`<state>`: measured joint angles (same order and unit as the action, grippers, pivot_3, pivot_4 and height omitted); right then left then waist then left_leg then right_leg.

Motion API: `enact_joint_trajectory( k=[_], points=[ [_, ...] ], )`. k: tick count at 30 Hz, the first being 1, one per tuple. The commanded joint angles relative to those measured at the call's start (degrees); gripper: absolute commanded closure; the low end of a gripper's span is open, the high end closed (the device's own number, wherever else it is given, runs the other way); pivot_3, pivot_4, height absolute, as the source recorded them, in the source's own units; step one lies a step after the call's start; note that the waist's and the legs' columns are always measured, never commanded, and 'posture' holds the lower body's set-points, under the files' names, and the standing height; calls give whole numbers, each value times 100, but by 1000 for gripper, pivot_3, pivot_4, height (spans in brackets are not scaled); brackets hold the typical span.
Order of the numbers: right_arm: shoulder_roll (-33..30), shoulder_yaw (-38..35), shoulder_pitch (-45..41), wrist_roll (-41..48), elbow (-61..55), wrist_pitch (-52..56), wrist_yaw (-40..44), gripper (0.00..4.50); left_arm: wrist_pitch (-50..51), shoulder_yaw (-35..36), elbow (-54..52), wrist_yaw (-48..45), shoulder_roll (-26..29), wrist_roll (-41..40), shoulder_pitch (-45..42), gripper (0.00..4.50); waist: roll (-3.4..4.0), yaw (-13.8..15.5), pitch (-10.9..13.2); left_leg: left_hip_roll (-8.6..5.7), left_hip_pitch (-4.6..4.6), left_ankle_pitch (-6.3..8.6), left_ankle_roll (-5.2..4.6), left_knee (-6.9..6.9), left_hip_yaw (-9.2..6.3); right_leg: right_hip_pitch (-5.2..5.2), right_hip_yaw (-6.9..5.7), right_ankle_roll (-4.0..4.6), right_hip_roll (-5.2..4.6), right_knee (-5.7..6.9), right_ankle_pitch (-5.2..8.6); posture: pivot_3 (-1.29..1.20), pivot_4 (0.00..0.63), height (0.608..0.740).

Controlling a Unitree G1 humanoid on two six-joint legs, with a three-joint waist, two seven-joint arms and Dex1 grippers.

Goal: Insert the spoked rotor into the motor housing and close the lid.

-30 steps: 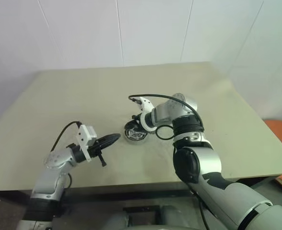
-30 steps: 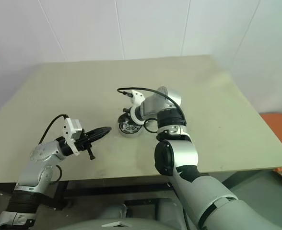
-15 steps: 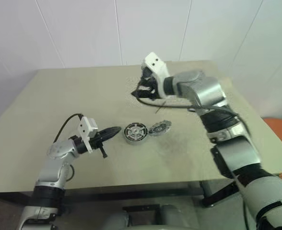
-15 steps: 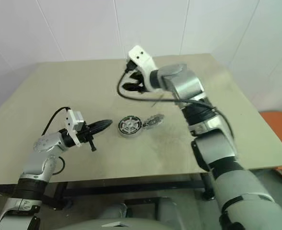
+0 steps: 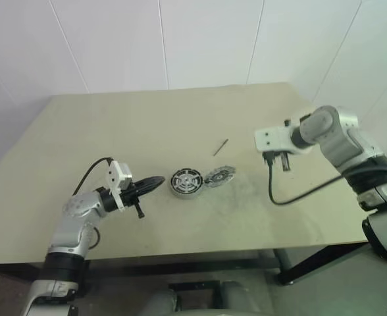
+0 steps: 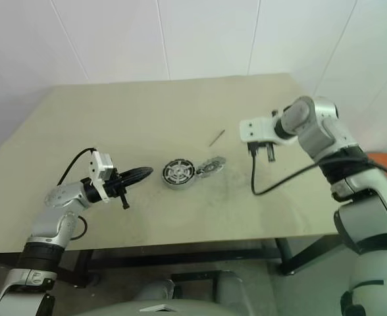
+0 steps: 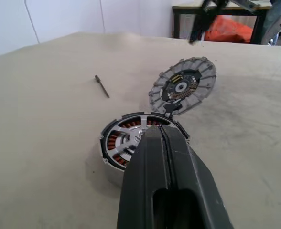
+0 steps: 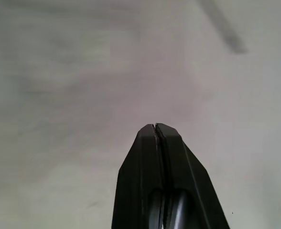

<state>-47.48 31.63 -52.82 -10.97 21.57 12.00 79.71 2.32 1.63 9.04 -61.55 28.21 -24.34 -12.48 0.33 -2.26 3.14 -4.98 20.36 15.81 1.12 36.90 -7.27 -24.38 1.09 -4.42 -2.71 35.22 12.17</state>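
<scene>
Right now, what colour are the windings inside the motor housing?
Reddish-brown copper, in the motor housing; clearest in the left wrist view.

Beige desk (image 5: 114, 131). Silver motor housing (image 5: 186, 182) ringed with reddish-brown copper windings. Shiny silver lid (image 5: 219, 176) with dark centre. Black left tool (image 5: 155, 182).

1. The bench (image 5: 114, 125) has a pale, olive-beige top that fills the middle of the head views, with a white wall behind it.
2. The motor housing (image 5: 185, 182) lies flat near the middle of the bench, its copper windings facing up.
3. The lid (image 5: 219, 176) rests just to the housing's right, tilted, its lower edge touching the housing's rim.
4. A thin dark pin (image 5: 220, 147) lies on the bench beyond the lid, apart from both.
</scene>
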Motion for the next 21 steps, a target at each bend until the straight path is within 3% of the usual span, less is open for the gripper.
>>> enact_joint_trajectory(
  k=[1, 11, 16, 21],
  points=[
    [184, -493, 163, 721, -727, 922, 482, 4473, 116, 260, -222, -76, 242, -136, 60, 4500, 0, 1, 0, 1, 0, 0, 0, 4, 0, 0, 2, 1, 1, 3, 0, 0, 0, 740],
    [842, -891, 591, 1238, -1058, 2068, -16, 4473, -6, 369, -275, 35, 445, -3, 272, 4500, -1, 261, 1, -3, 5, 0, 1, 16, -2, 1, -1, 8, -4, 2, 1, 0, 0, 740],
    [836, -854, 740, 1206, -1238, 2061, -253, 4473, 4, 360, -298, 84, 429, -9, 272, 4500, -3, 315, 0, -7, 10, 0, 1, 15, -1, 0, -1, 20, -8, -4, -9, 0, 0, 740],
    [697, -508, 788, 541, -994, 1500, -680, 4473, 27, 290, -293, 134, 345, -3, 212, 4500, -3, 302, 0, -5, 5, 1, 1, 15, 5, 1, -1, 8, -6, -2, 0, 0, 0, 740]
  ],
)
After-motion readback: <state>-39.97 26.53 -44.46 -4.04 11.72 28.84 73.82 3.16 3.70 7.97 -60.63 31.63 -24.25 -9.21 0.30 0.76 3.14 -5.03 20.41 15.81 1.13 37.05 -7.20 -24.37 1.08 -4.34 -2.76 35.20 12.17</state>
